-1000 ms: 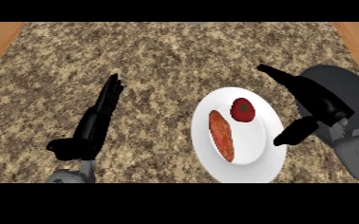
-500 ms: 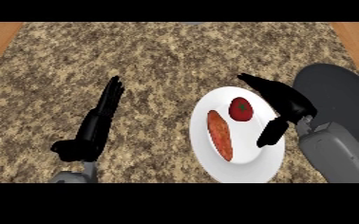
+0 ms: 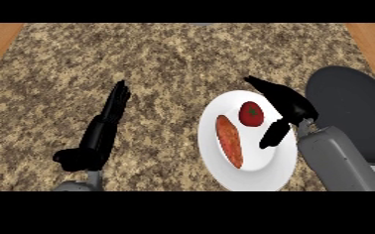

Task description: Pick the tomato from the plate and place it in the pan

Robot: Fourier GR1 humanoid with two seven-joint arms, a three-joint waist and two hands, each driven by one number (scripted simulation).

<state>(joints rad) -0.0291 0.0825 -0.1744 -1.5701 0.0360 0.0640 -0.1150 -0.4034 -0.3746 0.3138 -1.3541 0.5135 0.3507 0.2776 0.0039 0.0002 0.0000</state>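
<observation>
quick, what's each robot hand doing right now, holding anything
Left robot hand: open, fingers straight, holding nothing, resting over the counter.
Right robot hand: open beside the tomato on the plate, not holding it.

Even, flat brightness across the speckled counter (image 3: 168,69), no glare, barely any shadows.

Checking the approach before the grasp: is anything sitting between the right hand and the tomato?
Nothing visible. The right hand is open beside the tomato over the plate; the orange food lies on the tomato's other side.
</observation>
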